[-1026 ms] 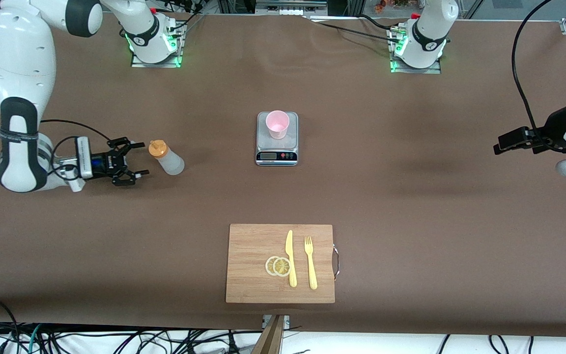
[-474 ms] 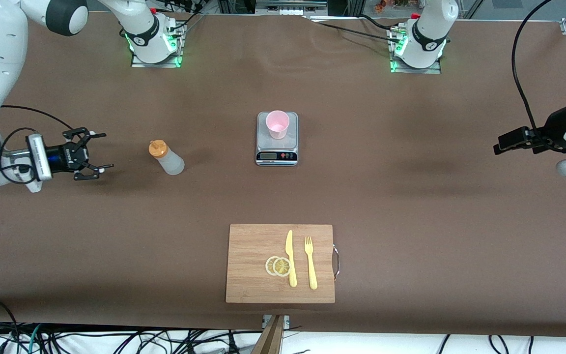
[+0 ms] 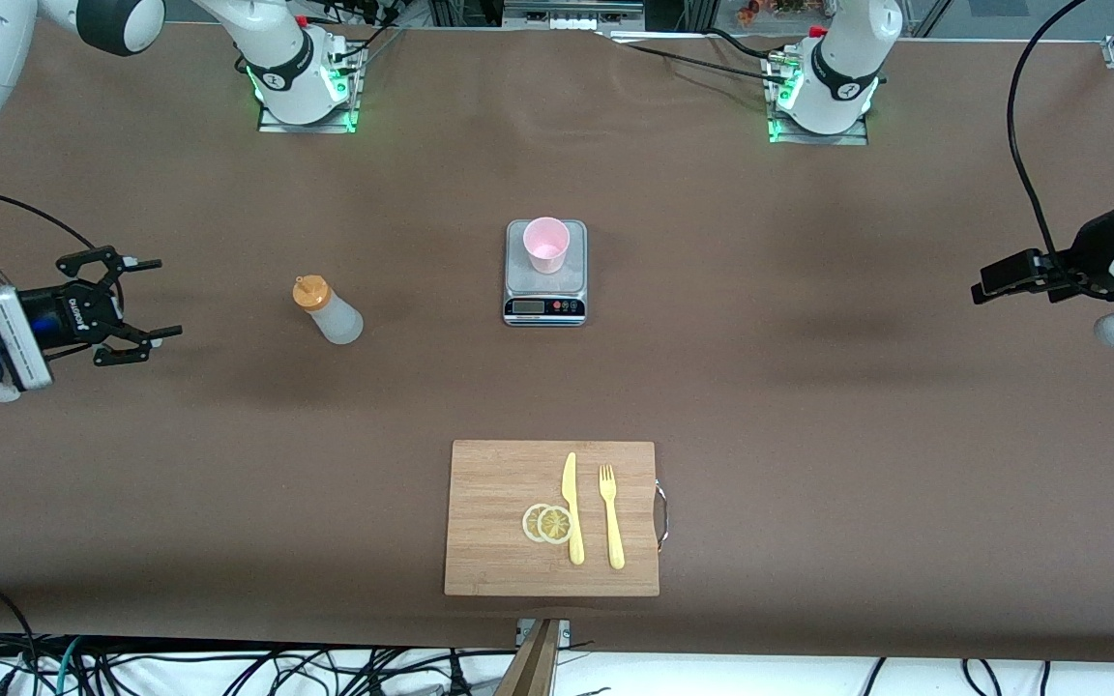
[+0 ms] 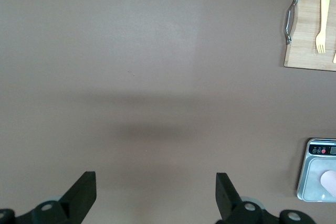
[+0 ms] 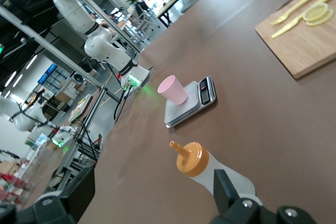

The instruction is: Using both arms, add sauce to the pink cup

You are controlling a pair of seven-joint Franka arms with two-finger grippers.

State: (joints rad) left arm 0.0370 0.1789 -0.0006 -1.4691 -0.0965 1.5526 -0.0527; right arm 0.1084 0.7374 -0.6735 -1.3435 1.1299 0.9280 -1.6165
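The sauce bottle [image 3: 327, 309] stands upright on the brown table, whitish with an orange nozzle cap. It also shows in the right wrist view [image 5: 210, 169]. The pink cup [image 3: 545, 244] stands on a small silver scale [image 3: 544, 290] at the table's middle, also in the right wrist view [image 5: 173, 88]. My right gripper [image 3: 162, 298] is open and empty, well above the table, apart from the bottle toward the right arm's end; its jaws [image 5: 152, 182] face the bottle. My left gripper [image 3: 992, 278] waits open [image 4: 156, 182] over bare table at the left arm's end.
A wooden cutting board [image 3: 499, 570] with a yellow knife [image 3: 571, 507], a yellow fork [image 3: 611, 517] and two lemon slices [image 3: 547, 523] lies nearer to the front camera than the scale. Black cables trail from both arms.
My right gripper has drawn back from beside the bottle toward the right arm's end of the table, staying open. The bottle, the cup and the left arm have not moved.
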